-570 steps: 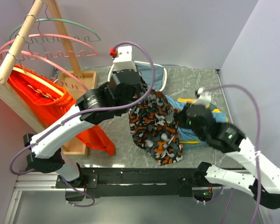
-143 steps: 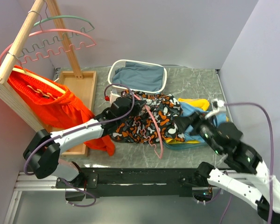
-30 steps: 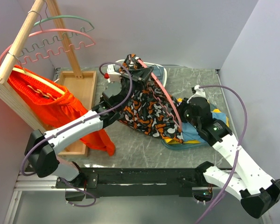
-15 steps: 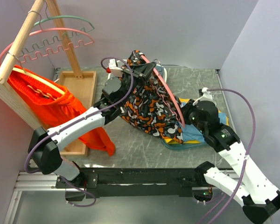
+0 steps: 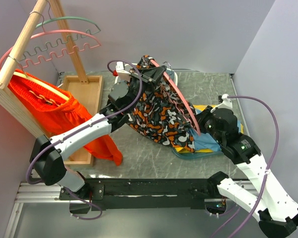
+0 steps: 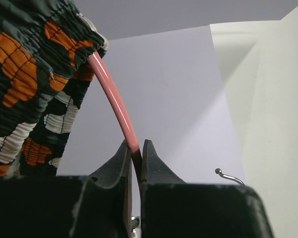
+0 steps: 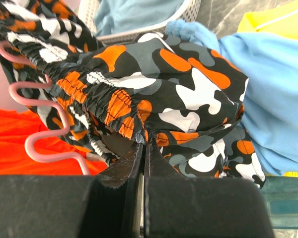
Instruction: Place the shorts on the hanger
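The shorts (image 5: 159, 116), black with orange, white and grey blobs, hang bunched over the pink hanger (image 5: 181, 99), which is raised slanted above the table. My left gripper (image 5: 153, 74) is shut on the hanger's upper arm. In the left wrist view the pink bar (image 6: 114, 99) runs between the shut fingers of the left gripper (image 6: 135, 148), with the shorts (image 6: 30, 74) at upper left and the metal hook (image 6: 227, 176) at right. My right gripper (image 5: 198, 131) is shut on the shorts' gathered waistband (image 7: 179, 89); its fingertips (image 7: 143, 144) pinch the fabric beside the hanger's wavy bar (image 7: 44, 109).
A wooden rack (image 5: 20, 44) at left carries a green hanger (image 5: 69, 19), a pink hanger (image 5: 54, 37) and a plain orange garment (image 5: 49, 109). A white basket (image 5: 173, 79) stands behind the shorts. Light blue and yellow clothes (image 5: 208, 141) lie under the right gripper.
My left gripper has shifted the hanger and shorts slightly. My right arm has moved slightly to the right, still holding the waistband.
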Robot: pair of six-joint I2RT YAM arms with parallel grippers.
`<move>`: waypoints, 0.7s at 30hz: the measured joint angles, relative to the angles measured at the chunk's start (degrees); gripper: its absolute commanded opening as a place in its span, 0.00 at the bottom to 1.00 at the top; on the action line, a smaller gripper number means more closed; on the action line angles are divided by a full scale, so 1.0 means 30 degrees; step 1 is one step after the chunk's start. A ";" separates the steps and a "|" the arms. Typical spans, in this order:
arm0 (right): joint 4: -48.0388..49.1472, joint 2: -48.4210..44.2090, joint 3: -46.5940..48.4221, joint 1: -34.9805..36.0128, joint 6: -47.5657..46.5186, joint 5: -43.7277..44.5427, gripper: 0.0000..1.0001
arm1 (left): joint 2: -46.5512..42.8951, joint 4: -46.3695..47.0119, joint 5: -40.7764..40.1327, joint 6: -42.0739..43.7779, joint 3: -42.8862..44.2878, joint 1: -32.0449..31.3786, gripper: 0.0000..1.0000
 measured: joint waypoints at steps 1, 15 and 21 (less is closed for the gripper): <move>-0.0109 0.0000 0.0153 0.0000 0.0066 0.0146 0.00 | 0.0000 0.0044 0.0058 0.0007 0.0000 0.0036 0.01; -0.1413 -0.0066 0.1596 0.0000 0.0393 0.0765 0.00 | -0.0721 0.1763 0.0619 0.0423 -0.1319 0.0255 0.01; -0.1450 0.0525 0.1938 -0.0044 0.0226 0.0612 0.00 | -0.1107 0.2849 0.1217 0.0758 -0.2004 0.0576 0.01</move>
